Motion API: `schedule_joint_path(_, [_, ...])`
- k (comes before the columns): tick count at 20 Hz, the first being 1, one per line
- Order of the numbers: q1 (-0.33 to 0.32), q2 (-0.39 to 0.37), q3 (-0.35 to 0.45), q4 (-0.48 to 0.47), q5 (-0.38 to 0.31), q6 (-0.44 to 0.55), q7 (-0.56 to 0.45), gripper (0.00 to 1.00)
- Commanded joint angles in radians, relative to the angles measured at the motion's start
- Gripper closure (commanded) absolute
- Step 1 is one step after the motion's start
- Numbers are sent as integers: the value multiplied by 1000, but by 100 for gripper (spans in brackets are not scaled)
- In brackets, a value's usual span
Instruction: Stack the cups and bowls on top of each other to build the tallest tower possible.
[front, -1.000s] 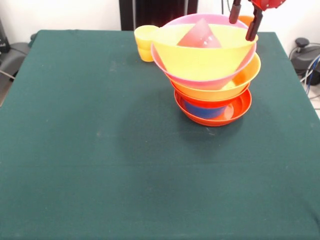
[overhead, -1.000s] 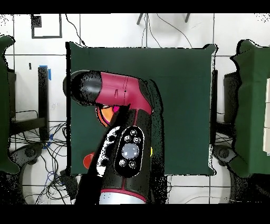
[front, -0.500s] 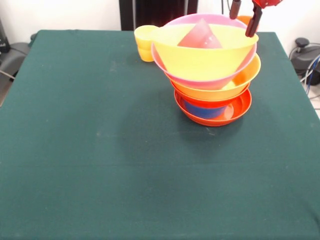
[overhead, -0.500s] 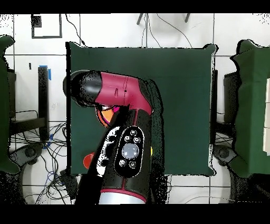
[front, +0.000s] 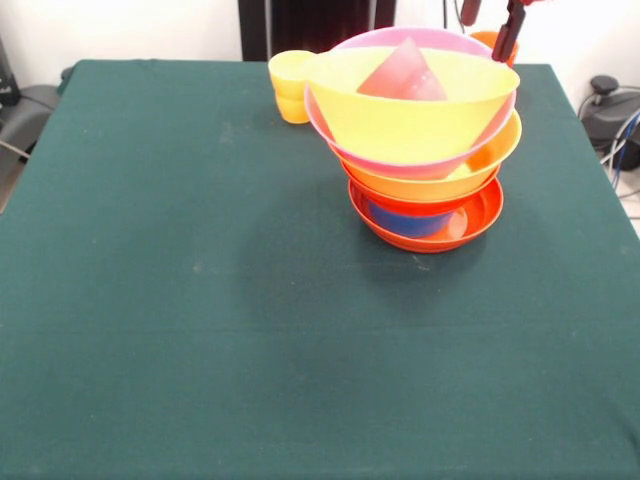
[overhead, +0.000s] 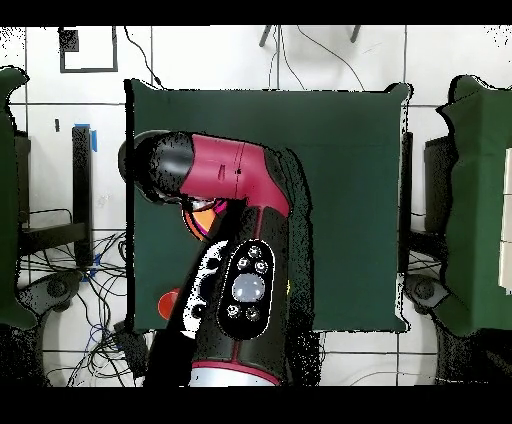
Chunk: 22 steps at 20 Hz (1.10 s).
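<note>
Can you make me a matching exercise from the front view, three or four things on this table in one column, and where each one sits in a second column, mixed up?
Things:
1. red-pink cup
2. yellow cup
3. blue bowl
4. gripper

Places:
A. standing on the green table beside the tower
B. up at the picture's top edge, above the tower's rim
C. low in the tower, inside the shallow red-orange bowl
D. inside the top yellow bowl

Pairs: 1-D, 2-A, 3-C, 4-B
</note>
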Motion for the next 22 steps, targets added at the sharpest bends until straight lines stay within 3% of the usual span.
schedule_joint_path(1, [-12,24,95,-22,-95,123,-131,0])
schedule_joint_path(22, [1,29,104,-45,-76,134,-102,0])
